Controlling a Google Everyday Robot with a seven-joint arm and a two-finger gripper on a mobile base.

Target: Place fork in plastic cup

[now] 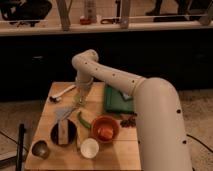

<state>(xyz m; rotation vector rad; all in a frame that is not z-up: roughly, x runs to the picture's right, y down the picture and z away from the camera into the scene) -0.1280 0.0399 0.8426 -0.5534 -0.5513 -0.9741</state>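
A white-handled brush (62, 93) lies on the wooden table (120, 150) near its back left corner. The gripper (80, 101) hangs from the white arm (107, 75) and points down just right of the brush's near end, low over the table. A small see-through plastic cup (64, 113) stands in front of the brush, left of and below the gripper. The gripper does not touch the brush.
An orange bowl (105, 129), a white round cup (90, 148), a dark metal cup (40, 148) and a black plate (64, 133) sit along the front. A green pepper (82, 120), a green tray (117, 100) and dark berries (129, 121) lie further right.
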